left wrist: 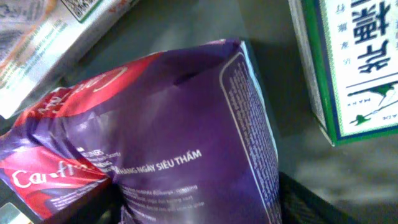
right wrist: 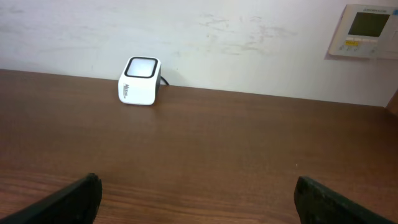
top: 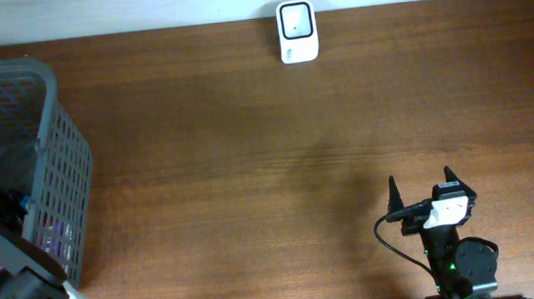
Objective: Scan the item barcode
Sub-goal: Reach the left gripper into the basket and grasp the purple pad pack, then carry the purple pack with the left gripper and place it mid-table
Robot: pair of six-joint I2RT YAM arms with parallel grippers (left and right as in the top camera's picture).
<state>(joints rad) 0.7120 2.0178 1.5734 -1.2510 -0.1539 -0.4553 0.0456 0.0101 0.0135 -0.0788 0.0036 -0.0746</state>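
Note:
A purple and red packet of panty liners fills the left wrist view, lying in the grey basket (top: 57, 156) at the table's left edge. My left gripper (left wrist: 199, 208) reaches down into the basket; its dark fingers (left wrist: 311, 202) flank the packet's lower sides, and whether they press on it is unclear. The white barcode scanner (top: 296, 31) stands at the far edge of the table, also in the right wrist view (right wrist: 139, 81). My right gripper (top: 419, 193) hovers well above the table at the near right, open and with nothing between its fingers (right wrist: 199, 199).
Inside the basket a green and white box (left wrist: 354, 68) lies right of the packet and another printed packet (left wrist: 43, 37) lies at its upper left. A control panel (right wrist: 365, 31) hangs on the wall at the far right.

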